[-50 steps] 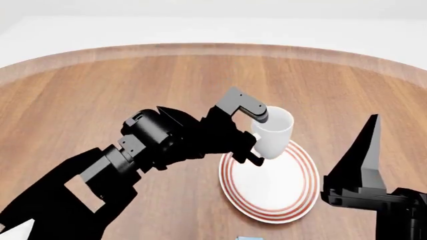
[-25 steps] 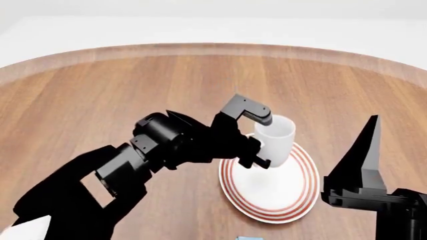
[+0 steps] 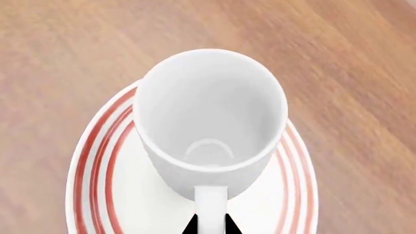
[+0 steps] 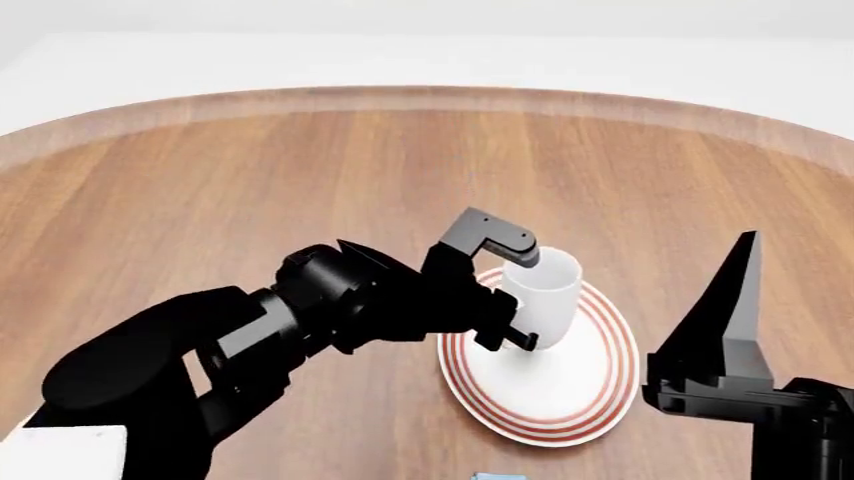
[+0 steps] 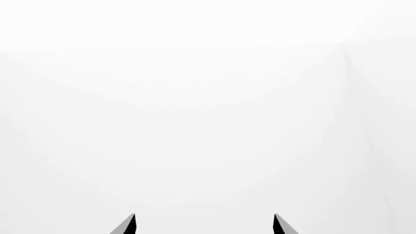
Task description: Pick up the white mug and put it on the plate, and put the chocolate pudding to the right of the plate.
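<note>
Gripping white mug [image 4: 547,290] over plate [image 4: 587,400] — left gripper [image 4: 518,300] bent inward

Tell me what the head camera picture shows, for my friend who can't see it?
The robot's left gripper holds the white mug upright over the plate with red rings, on a round wooden table. The right gripper points up at the right side, away from the plate. A bit of something blue peeks in at the bottom edge.
</note>
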Robot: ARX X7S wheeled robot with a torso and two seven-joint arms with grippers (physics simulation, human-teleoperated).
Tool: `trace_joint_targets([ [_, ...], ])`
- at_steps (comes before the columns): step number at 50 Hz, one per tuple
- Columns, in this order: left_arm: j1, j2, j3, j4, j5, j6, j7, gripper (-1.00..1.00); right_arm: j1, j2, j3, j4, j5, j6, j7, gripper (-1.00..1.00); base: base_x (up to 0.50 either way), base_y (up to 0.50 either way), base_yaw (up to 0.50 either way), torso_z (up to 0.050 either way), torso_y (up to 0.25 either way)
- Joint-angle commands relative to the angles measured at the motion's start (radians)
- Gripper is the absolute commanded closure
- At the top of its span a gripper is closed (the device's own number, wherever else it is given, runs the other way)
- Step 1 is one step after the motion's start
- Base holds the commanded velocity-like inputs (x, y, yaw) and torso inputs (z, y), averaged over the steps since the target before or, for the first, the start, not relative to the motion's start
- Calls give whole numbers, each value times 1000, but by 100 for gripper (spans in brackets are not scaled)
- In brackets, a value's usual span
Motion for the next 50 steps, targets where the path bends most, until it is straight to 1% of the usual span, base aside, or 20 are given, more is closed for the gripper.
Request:
trace_joint_targets([
  [1,10,22,15,-5,-30,35,11,100,-2,-14,24,-5,-13,-2,-21,-100,0,0,0,0,15],
  [26,46,22,12,-7,15,34,-10,100,-1,-11,17,-2,-15,-4,-16,-100,0,0,0,0,0],
  [27,50,22,12,-11,17,35,-11,-100,-1,-11,18,-1,-16,-5,-16,-100,0,0,0,0,0],
  [44,70,22,9,-11,29,44,-35,-100,-1,-10,11,3,-21,-9,-13,-100,0,0,0,0,0],
  [50,58,22,11,46,46,54,-56,-100,1,-11,6,8,-24,-8,-13,-100,0,0,0,0,0],
])
